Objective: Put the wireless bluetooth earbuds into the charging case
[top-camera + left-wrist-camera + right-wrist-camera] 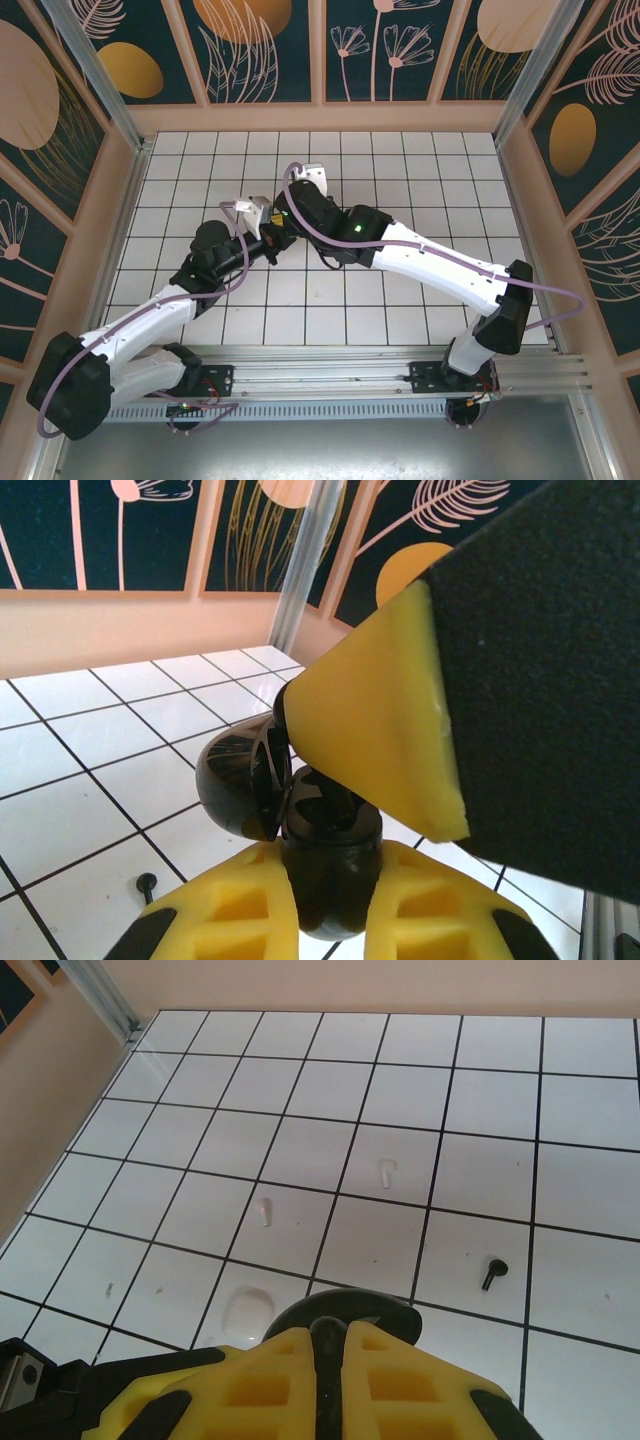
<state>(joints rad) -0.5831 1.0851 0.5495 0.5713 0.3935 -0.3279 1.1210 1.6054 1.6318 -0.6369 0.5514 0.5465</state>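
Tiles of the white table [400, 170] lie bare on every side of the two arms, which meet near the middle, well away from the raised walls at left, right and far and from the metal rail [330, 365] along the near edge.

The left pincer [330, 872] is clamped on the black charging case [325, 825], holding it well above the tiles with its glossy lid [235, 780] swung open to one side. The right pincer [325, 1345] comes down onto the open case from above with its fingers drawn together. A small dark piece sits between its tips, but I cannot tell what it is.

One earbud [492, 1271] lies alone on a tile close to the case, stem down against the surface, touching nothing, with open tile all around it.
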